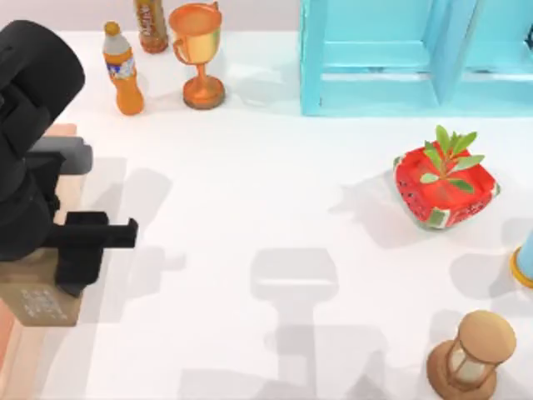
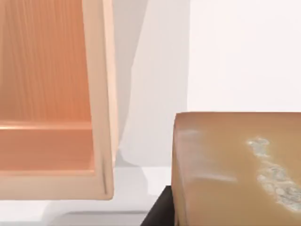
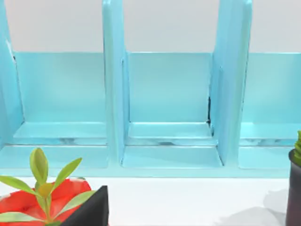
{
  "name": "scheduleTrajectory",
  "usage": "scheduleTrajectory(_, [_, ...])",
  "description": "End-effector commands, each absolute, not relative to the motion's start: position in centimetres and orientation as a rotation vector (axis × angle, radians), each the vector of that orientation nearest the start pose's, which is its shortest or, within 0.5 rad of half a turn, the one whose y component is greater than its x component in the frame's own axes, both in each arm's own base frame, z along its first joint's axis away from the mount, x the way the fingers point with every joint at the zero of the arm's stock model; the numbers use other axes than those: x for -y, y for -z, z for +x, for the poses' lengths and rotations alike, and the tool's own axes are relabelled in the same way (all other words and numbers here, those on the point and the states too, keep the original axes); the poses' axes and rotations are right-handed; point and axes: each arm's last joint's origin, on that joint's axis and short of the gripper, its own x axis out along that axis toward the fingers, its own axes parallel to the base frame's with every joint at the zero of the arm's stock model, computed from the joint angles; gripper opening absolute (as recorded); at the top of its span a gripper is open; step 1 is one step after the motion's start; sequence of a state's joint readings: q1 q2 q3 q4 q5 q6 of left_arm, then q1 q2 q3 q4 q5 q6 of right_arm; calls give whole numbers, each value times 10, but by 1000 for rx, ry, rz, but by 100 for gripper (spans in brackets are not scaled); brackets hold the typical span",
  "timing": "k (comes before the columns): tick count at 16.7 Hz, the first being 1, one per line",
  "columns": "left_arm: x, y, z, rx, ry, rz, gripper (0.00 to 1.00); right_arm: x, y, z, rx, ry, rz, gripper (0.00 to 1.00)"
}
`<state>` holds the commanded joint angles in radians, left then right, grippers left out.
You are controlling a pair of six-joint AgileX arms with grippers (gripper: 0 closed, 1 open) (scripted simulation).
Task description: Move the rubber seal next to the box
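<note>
The rubber seal [image 1: 37, 304], a tan-brown block with faint white markings, hangs at the table's left edge. My left gripper [image 1: 79, 258] is shut on it. In the left wrist view the rubber seal [image 2: 225, 165] sits close up, with a strip of white table between it and the box [image 2: 101, 94]. That box has a thick light-wood wall and a light orange inside. From above, the box [image 1: 67, 131] is mostly hidden under my left arm. My right gripper [image 3: 193, 207] is open with nothing in it and faces the turquoise shelf unit.
At the back left stand an orange bottle [image 1: 123, 71], a second bottle [image 1: 151, 23] and a copper trophy cup [image 1: 198, 50]. The turquoise shelf unit [image 1: 400, 58] fills the back right. A red potted plant [image 1: 445, 187] and a wooden hourglass [image 1: 475, 354] stand on the right.
</note>
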<state>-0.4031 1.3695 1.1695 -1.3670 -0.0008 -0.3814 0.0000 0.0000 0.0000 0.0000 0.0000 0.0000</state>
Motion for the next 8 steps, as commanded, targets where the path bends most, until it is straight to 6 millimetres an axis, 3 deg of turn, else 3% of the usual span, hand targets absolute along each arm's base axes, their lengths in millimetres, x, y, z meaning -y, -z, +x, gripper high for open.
scheduleTrajectory(8, [85, -210, 208, -1568, 16, 15, 0, 1, -160, 106, 0, 0, 0, 100])
